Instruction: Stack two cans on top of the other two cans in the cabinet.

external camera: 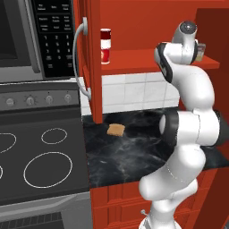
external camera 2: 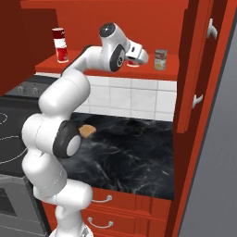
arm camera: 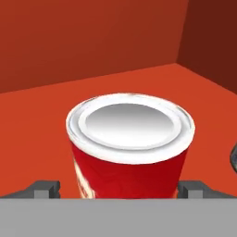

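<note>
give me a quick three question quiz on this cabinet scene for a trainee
1. True or false: the jaws are shut on the red can.
2. What lies on the black counter? A) a tan slice B) a can C) a cup
3. Where does the olive-labelled can stand, and is anything stacked on it?

Key: 1. False, the jaws stand open, one on each side of the can. 2. A. 3. On the red shelf, with nothing on top.

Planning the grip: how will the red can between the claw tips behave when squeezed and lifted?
The can looks like rigid metal, so it likely won't crush. Its smooth, round side may slip. Standing upright on the flat shelf, it could tip if nudged off-centre by the open claw.
</note>
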